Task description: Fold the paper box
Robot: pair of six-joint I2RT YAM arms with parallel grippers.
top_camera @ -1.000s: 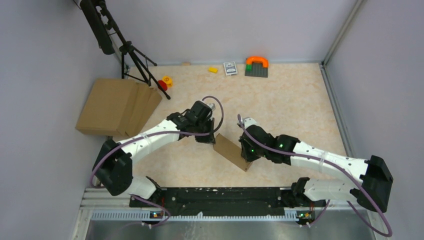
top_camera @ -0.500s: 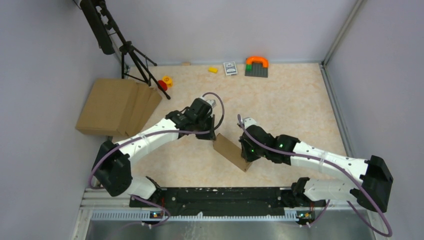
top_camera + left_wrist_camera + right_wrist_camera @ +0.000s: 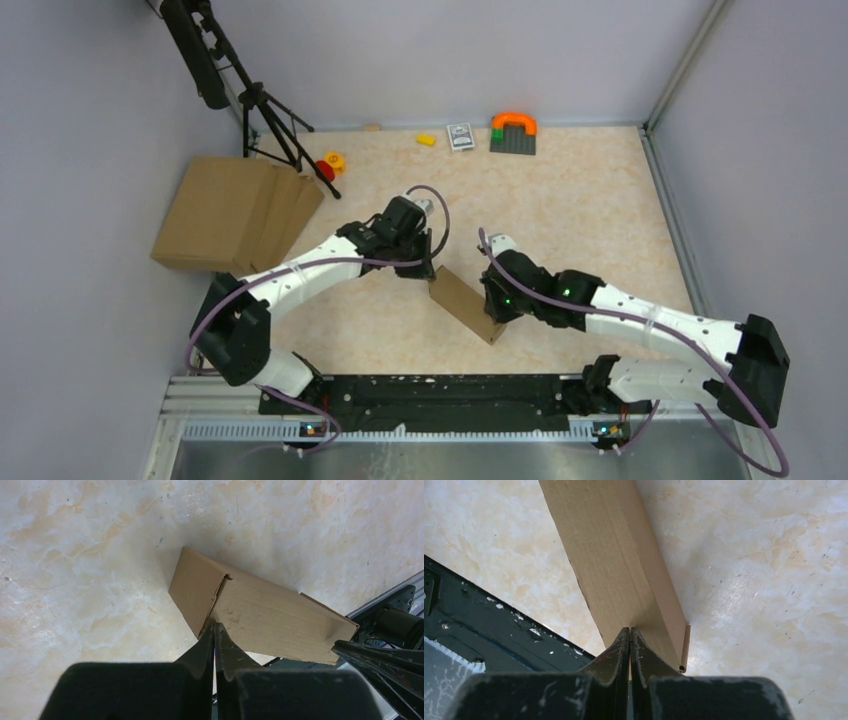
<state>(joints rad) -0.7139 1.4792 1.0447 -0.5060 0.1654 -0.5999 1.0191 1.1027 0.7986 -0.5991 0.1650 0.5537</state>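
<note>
Paper box (image 3: 270, 612) | plain brown cardboard, long, flat-sided | table (image 3: 75, 555) mottled beige

Overhead looks down; both close wrist views share the paper box (image 3: 260, 615).

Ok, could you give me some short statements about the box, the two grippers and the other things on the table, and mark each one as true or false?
1. The left gripper and the right gripper each pinch one end of the paper box. True.
2. The paper box lies on the pile of flat cardboard. False: it is near the middle of the table, apart from the pile, which is at the left side.
3. The right gripper's fingers are spread wide open. False: they are almost together, closed on the box's edge.
4. An orange and grey toy stands at the far edge of the table. True.
</note>
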